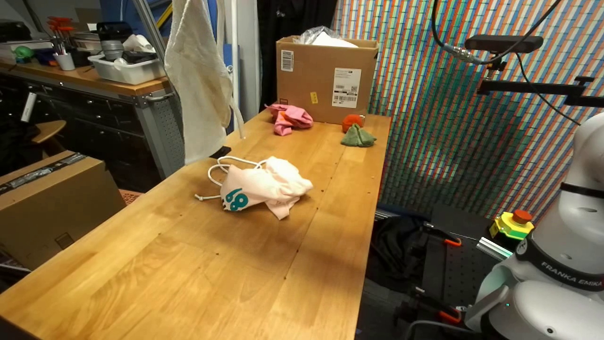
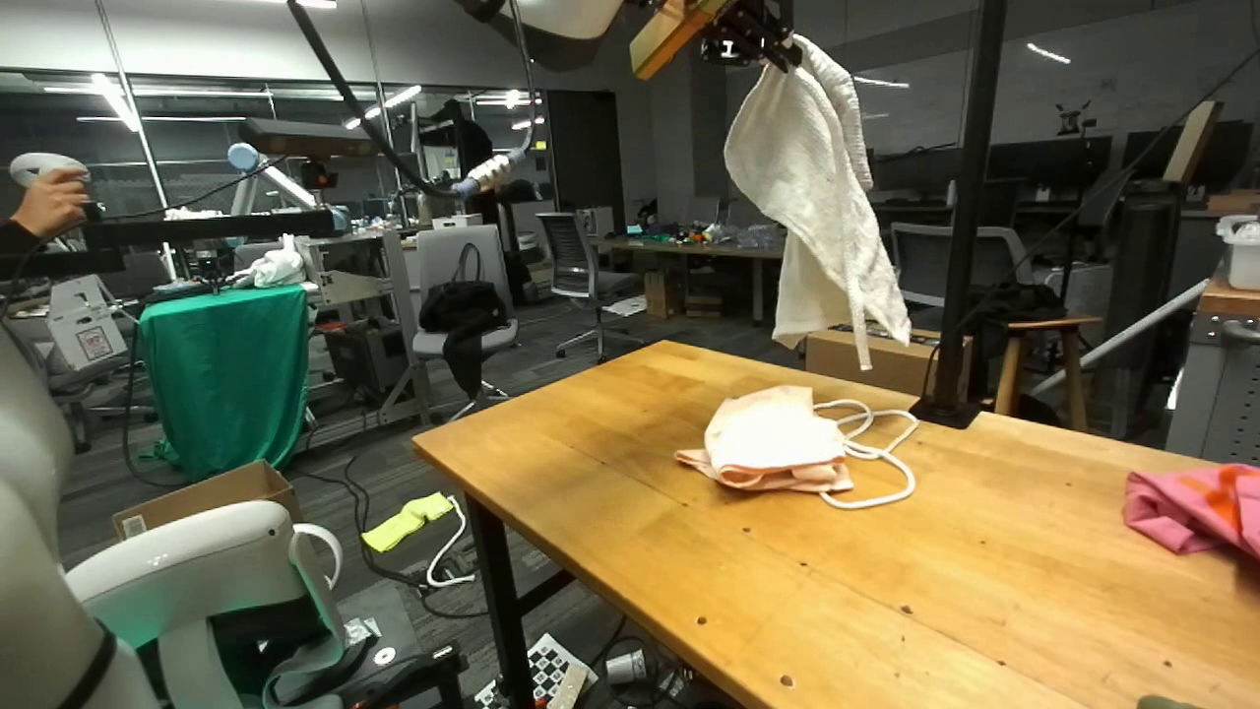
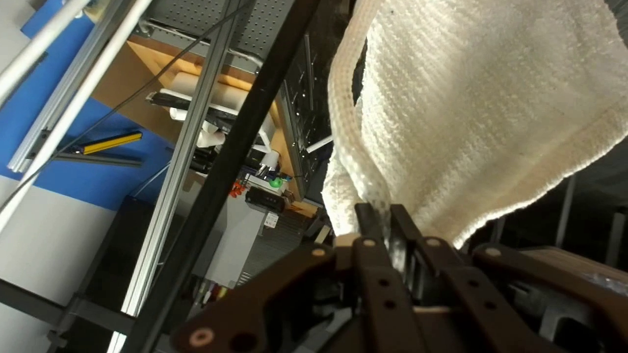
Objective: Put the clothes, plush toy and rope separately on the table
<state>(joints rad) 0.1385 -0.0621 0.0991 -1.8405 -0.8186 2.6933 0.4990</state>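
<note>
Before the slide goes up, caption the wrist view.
The hand holds a cream-white cloth, a pale strand alongside it, with a cluttered workbench beyond.

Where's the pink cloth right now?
In an exterior view, the pink cloth lies toward the far end of the table, on its left side, in front of the cardboard box there.

In an exterior view, the upper edge cuts off the top of the cream-white cloth (image 1: 200, 85). In the wrist view, the fingers of the gripper (image 3: 380, 215) cover most of the cloth's pinched part. The pink garment (image 2: 1186, 510) is cut by the right edge in an exterior view. A part of the white cord (image 2: 866, 504) is hidden in the small pale cloth (image 2: 778, 433). The green piece (image 1: 357, 137) hides a part of the red-orange round thing (image 1: 351, 121). The print on the labels (image 1: 347, 87) of the cardboard box (image 1: 311, 75) is too small for me to read.
</note>
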